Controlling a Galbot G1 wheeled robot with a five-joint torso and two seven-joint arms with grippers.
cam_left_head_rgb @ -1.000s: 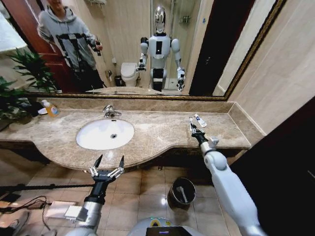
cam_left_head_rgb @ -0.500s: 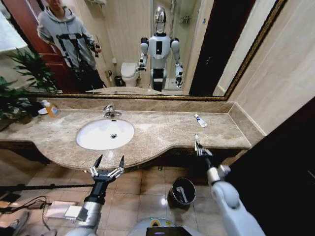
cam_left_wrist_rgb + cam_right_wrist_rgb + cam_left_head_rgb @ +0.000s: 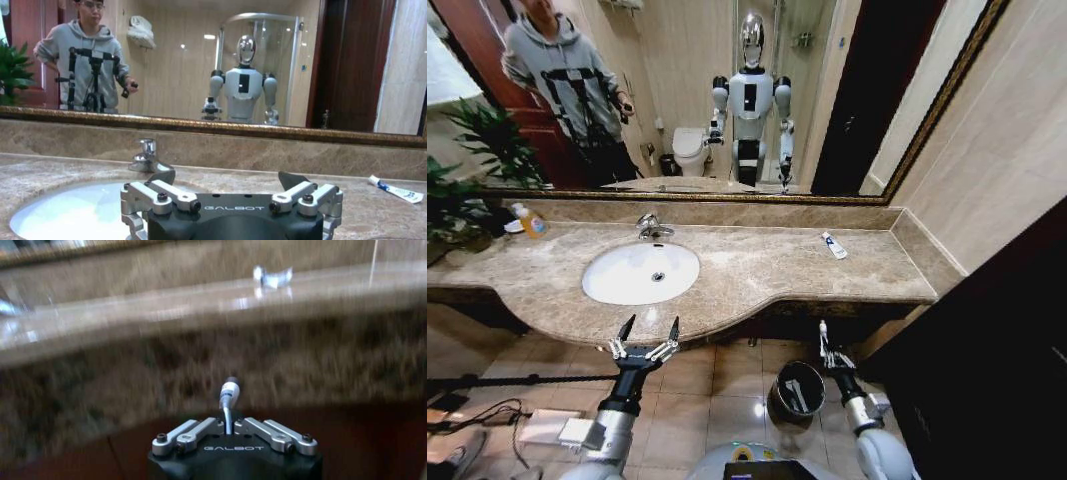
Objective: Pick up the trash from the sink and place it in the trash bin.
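My right hand (image 3: 824,345) sits low in the lower right of the head view, below the bench (image 3: 757,270) edge and just right of the trash bin (image 3: 796,392). Its fingers are pressed together, pinching a thin white tube (image 3: 228,392) that stands upright from the tips. Another white packet (image 3: 833,245) lies on the bench at right centre. My left hand (image 3: 644,335) hovers at lower centre-left, fingers spread wide and holding nothing, in front of the white sink (image 3: 640,272).
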